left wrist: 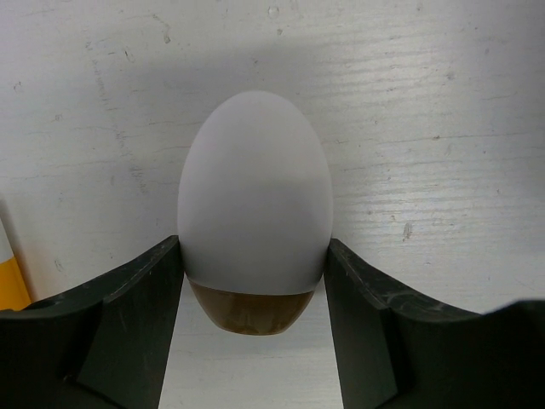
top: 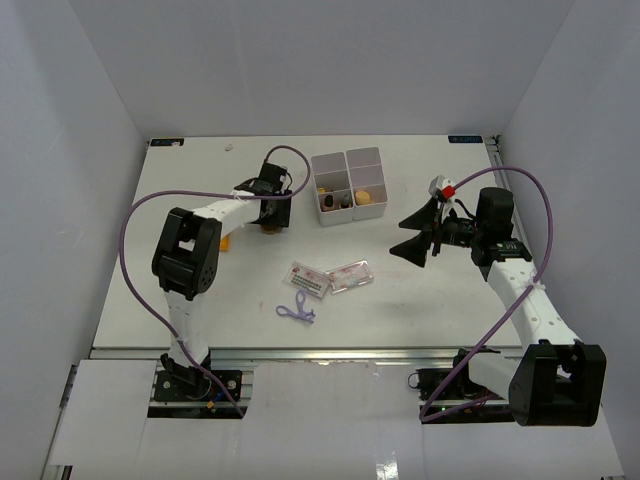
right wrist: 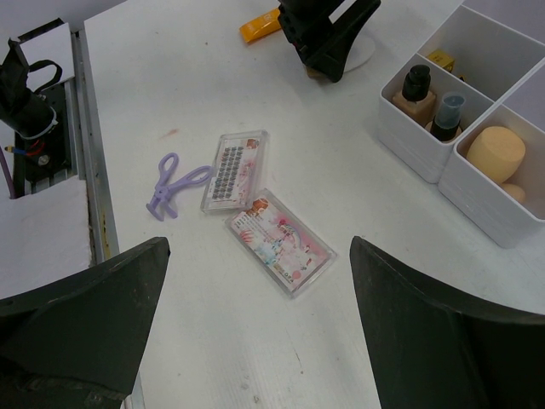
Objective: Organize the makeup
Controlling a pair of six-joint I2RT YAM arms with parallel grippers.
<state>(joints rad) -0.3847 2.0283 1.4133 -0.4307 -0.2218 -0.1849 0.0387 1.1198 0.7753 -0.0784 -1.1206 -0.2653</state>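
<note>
Gripping the white egg point(left wrist: 254, 170) left of the box point(top: 346, 170), your left gripper point(left wrist: 254, 256) likely must lift it into a compartment; your right gripper point(top: 412, 236) gapes empty.

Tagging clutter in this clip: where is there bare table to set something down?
Bare: far-left corner beyond the left arm; strip between box and packets; table right of the packets, under the right gripper. Crowded: packets and purple tool at centre; left gripper on the white egg by the orange tube.

The egg-shaped piece point(left wrist: 254, 196) looks smooth and matt. The table point(left wrist: 426, 102) is rough and grainy. The packet point(right wrist: 279, 241) is clear, glossy plastic.
</note>
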